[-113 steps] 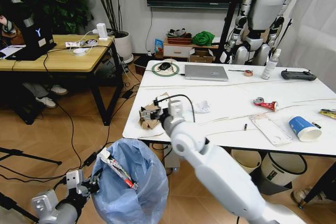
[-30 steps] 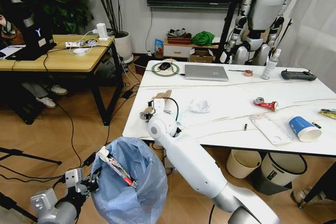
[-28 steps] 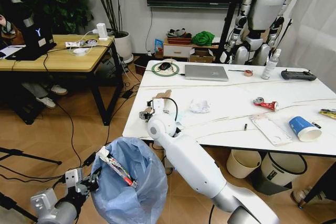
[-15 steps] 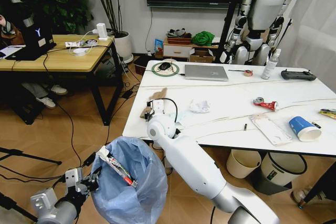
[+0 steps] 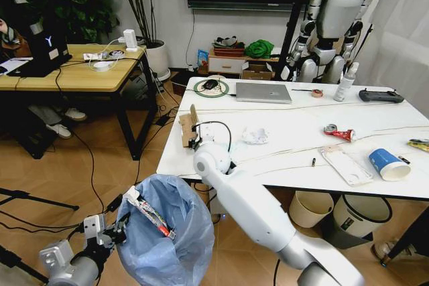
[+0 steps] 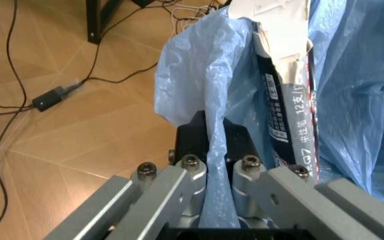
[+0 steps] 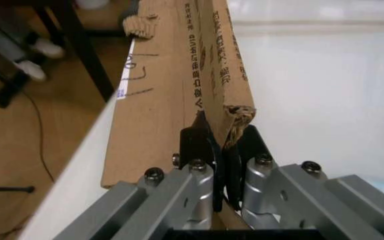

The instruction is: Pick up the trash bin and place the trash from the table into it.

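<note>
Gripped only a moment ago, the torn brown cardboard point(image 5: 187, 127) now stands upright, clenched by the right gripper point(image 7: 223, 142) above the table point(image 5: 295, 145) edge, ready to carry toward 7 o'clock. There the left gripper point(image 6: 209, 150) pinches the trash bin point(image 5: 167, 232), crinkled blue, already holding a wrapper.

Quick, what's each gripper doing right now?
Left gripper: closed on the trash bin's blue bag rim.
Right gripper: closed on torn cardboard, above the table edge.
</note>
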